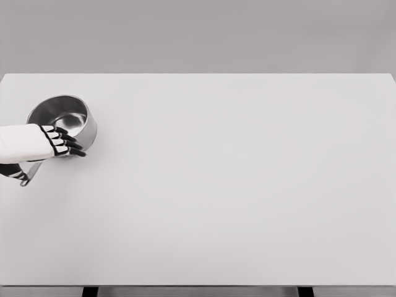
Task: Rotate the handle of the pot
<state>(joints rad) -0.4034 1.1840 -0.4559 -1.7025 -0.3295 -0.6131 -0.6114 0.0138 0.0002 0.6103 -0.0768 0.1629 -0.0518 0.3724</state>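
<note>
- A round, shiny stainless-steel pot (62, 119) stands upright on the flat white rectangular surface (235, 185), close to the surface's left edge and nearer its far edge than its near edge.
- The pot's interior is open to view and shows only reflections.
- A thin grey metal handle (31, 173) extends from the pot's near-left side, running down and to the left toward the near edge of the surface.
- The left hand (59, 142), white with black finger segments, enters from the left edge of the view and lies across the near side of the pot.
- The fingers (71, 146) are extended and close together, with the tips against the pot's near wall.
- The hand covers the handle's root at the pot; whether it has hold of the handle cannot be determined.
- To the right of the pot, the surface is plain white.
</note>
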